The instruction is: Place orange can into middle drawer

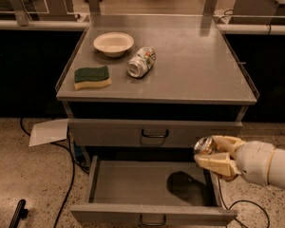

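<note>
My gripper comes in from the right and is shut on the orange can, whose silver end faces the camera. It holds the can above the right end of the middle drawer, which is pulled open and empty, with a dark shadow under the can. The drawer's loop handle shows at the bottom edge. The like grey drawer above it is shut.
On the metal tabletop lie a white-silver can with green and red print, a white bowl and a green and yellow sponge. A white sheet and cables lie on the speckled floor at left.
</note>
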You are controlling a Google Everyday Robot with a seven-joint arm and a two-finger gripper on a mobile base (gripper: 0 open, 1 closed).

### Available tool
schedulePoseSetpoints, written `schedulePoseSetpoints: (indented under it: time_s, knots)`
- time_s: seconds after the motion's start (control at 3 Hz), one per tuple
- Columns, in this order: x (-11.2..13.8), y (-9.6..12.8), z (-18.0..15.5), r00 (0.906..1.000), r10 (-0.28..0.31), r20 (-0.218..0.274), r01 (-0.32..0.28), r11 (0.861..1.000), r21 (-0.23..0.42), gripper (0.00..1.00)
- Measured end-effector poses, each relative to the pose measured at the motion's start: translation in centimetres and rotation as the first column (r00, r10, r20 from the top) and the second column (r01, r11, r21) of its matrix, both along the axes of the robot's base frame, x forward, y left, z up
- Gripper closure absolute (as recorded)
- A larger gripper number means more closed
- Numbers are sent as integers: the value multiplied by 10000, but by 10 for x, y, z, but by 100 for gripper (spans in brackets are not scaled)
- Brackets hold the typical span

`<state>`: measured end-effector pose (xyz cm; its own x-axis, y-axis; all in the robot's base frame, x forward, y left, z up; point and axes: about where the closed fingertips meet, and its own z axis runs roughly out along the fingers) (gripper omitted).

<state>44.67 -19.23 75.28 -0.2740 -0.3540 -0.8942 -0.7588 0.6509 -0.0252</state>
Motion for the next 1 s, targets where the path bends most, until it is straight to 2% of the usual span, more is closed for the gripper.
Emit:
schedulePoseSetpoints:
  time_s: [0.33, 0.67, 1.0]
  knots:
    - [-20, 15, -64, 9956, -92, -934, 112, 9997, 209, 100]
    - [-26, 35, -116, 9827, 233, -1838, -187, 9995, 266, 100]
    - [-24, 57, -149, 9656, 784, -2479, -731, 9969, 307, 100]
